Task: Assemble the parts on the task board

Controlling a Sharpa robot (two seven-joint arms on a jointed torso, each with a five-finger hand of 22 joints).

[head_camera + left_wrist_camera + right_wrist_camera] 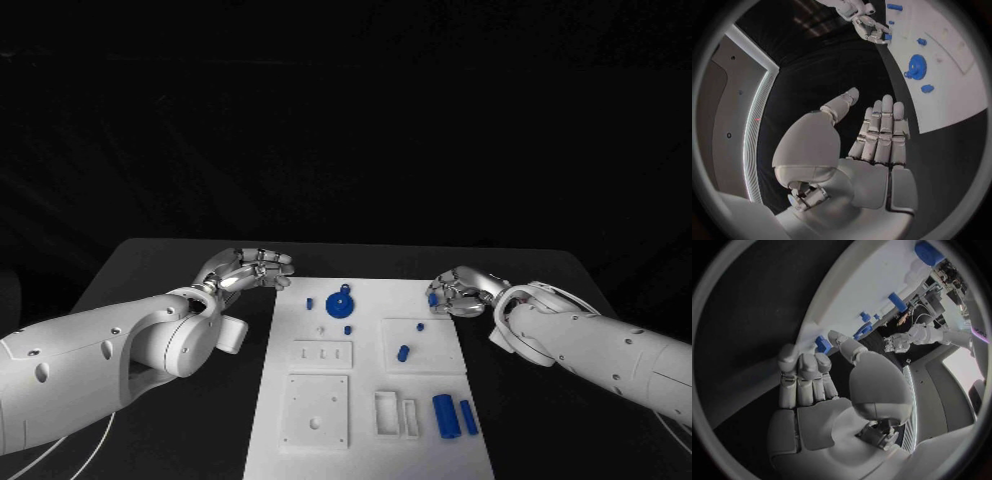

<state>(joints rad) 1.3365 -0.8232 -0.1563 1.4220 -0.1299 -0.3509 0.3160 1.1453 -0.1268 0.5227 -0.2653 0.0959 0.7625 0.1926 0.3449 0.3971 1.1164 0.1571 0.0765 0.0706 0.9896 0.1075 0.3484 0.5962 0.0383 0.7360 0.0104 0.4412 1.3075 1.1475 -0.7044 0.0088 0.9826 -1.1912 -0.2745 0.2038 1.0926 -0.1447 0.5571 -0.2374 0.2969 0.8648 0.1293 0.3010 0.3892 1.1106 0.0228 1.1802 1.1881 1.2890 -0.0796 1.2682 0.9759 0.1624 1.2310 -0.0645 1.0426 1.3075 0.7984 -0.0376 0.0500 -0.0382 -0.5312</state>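
The task board point(368, 400) lies between hands; right wrist view shows fingers point(804, 371) touching a blue part point(822, 344), left hand point(248, 270) spread, holding nothing.

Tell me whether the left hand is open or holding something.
Open. In the left wrist view the left hand has its fingers stretched out straight with nothing between them, over the black table beside the board.
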